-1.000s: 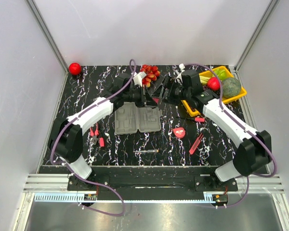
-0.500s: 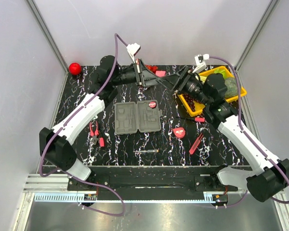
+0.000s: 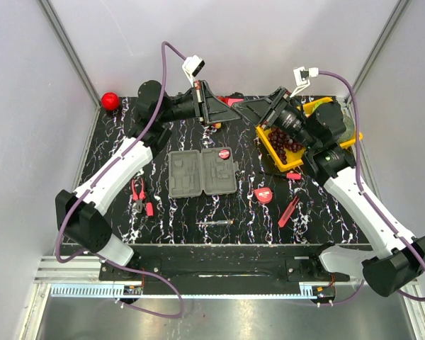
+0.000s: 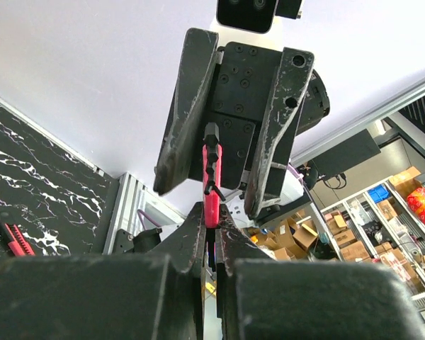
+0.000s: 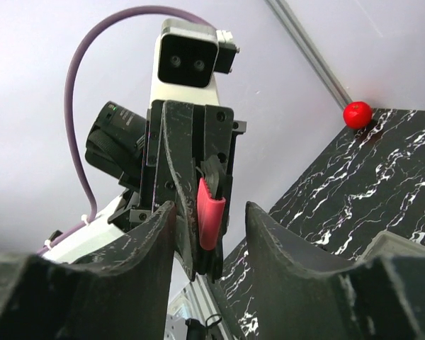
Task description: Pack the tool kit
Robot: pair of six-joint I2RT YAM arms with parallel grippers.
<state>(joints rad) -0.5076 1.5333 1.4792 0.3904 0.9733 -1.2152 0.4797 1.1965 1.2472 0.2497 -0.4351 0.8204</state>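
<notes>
The grey tool kit case lies open on the table's middle, with a small round red tool on its right half. Both arms are raised at the back, tips facing each other. My left gripper is shut on a small red-handled tool. My right gripper is open, and its fingers straddle that tool with a gap on each side. Red-handled pliers, a screwdriver, a red tape measure and a red knife lie on the table.
A yellow tray of fruit stands at the back right, under the right arm. A red ball sits in the back left corner. Small red pieces lie at the case's left and right. White walls enclose the table.
Both grippers have risen from just over the case to the back of the table, still facing each other. The right jaws have narrowed around the tool that the left gripper holds.
</notes>
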